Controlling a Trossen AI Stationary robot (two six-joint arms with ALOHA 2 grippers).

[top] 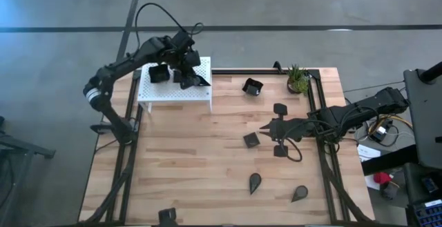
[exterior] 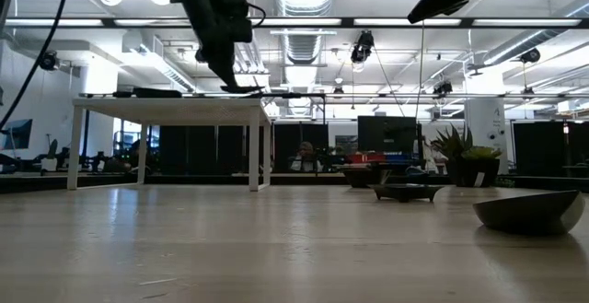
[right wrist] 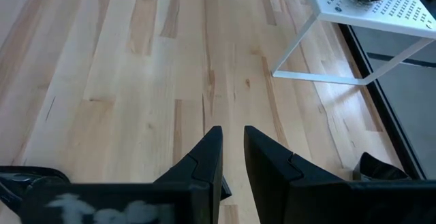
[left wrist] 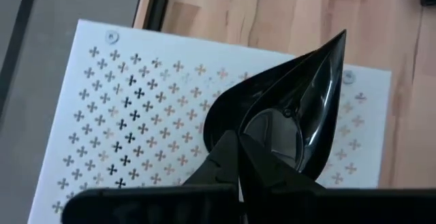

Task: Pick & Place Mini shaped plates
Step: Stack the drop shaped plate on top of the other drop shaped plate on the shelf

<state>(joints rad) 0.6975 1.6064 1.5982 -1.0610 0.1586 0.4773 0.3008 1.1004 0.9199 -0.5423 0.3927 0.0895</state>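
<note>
Left gripper (left wrist: 238,157) clamping the rim of a teardrop plate (left wrist: 286,108), fingers pinched tight on the rounded end, pointed tip aiming away from the gripper. Hanging just above the white perforated platform (top: 162,92), plate tilted and apparently not yet resting flat; likely being held by the edge so the dish can be set down without fingers getting trapped under it. Beside the gripper on the platform, sitting already: a larger black plate with upturned rim (top: 159,74), suggesting the platform is serving as the drop-off.

Right gripper (right wrist: 231,159) waiting high over the bare tabletop (right wrist: 122,67), fingers parted only narrowly, gripping nothing visible between them. Near it in the high view, lying loose: a square plate (top: 251,139), and farther out two teardrop plates (top: 255,182) (top: 300,194). Rimmed plate (top: 253,86) and potted plant (top: 298,79) standing beyond, toward the far edge.
</note>
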